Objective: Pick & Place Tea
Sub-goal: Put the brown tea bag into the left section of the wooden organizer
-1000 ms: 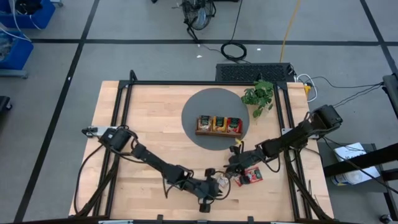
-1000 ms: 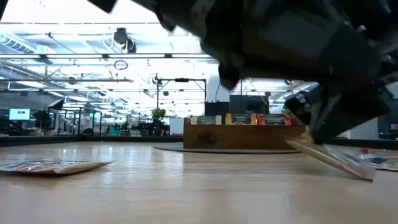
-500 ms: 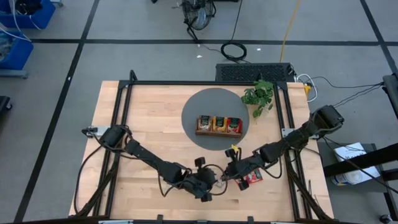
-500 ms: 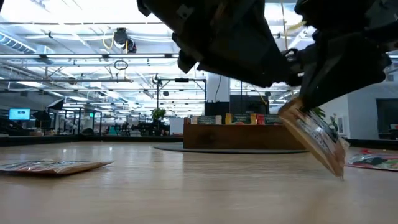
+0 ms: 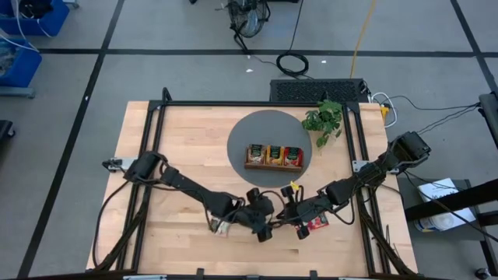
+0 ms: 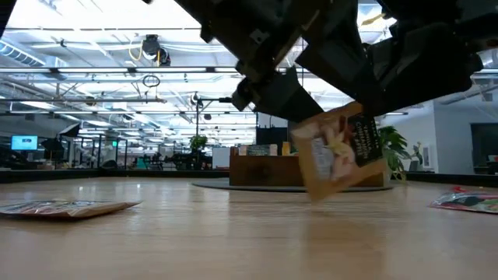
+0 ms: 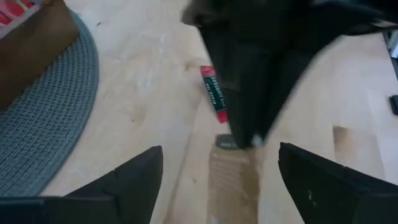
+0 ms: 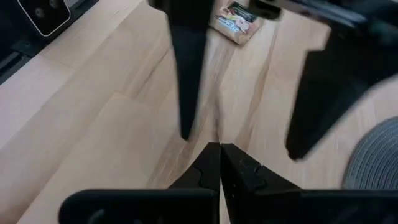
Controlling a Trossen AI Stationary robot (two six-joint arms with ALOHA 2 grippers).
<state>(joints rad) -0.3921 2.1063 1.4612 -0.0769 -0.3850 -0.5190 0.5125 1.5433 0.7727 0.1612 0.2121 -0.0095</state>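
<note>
You see a pale wooden counter (image 5: 187, 155) framed by black rails. Near its far middle lies a round grey woven mat (image 5: 249, 132), and a brown wooden three-compartment tray (image 5: 273, 165) sits on the mat's near part. Just beside the mat's right edge stands a green leafy plant (image 5: 324, 119). Beyond the counter, on the grey floor, you find a coiled black cable (image 5: 292, 62) and a blue bin (image 5: 19, 62) at the far left.
</note>
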